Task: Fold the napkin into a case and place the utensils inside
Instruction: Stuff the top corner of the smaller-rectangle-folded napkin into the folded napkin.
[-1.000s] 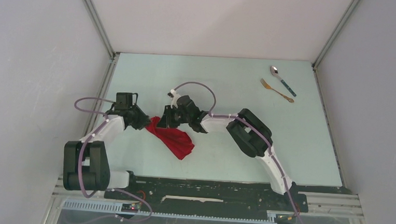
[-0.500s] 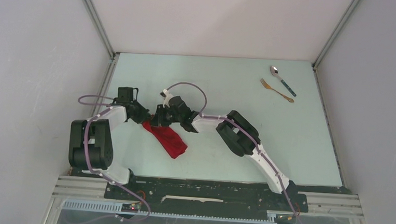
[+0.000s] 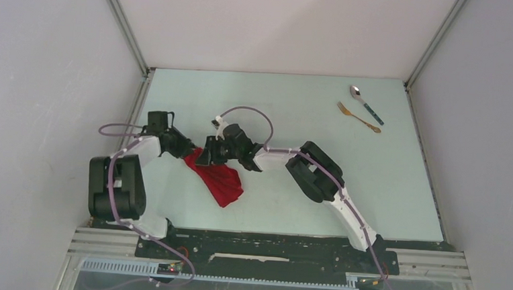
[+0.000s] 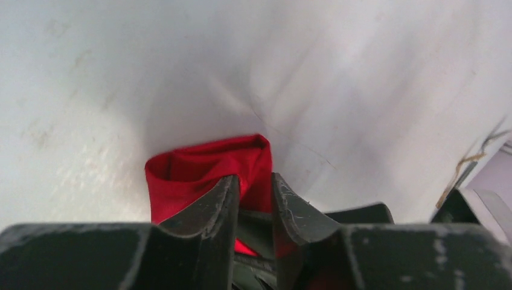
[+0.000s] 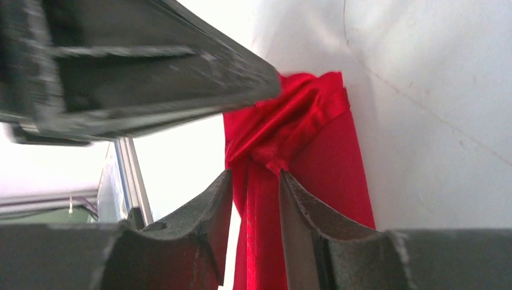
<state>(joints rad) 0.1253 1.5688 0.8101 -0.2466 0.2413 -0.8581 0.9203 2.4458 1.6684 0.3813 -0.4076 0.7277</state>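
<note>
red napkin (image 3: 223, 182), teal-handled spoon (image 3: 368, 106); gold fork (image 3: 358, 117)

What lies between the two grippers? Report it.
Only the napkin's bunched end, seen in the top view between the left gripper and the right gripper.

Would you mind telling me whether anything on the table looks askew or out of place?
The napkin looks odd: it is crumpled and skewed, gathered into a tight bunch at its far-left end. The spoon and fork lie tidily far right.

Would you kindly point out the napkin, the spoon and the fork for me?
napkin (image 3: 221, 183), top view, middle of the cloth.
spoon (image 3: 368, 105), top view, middle of its stem.
fork (image 3: 358, 117), top view, middle of its shaft.
</note>
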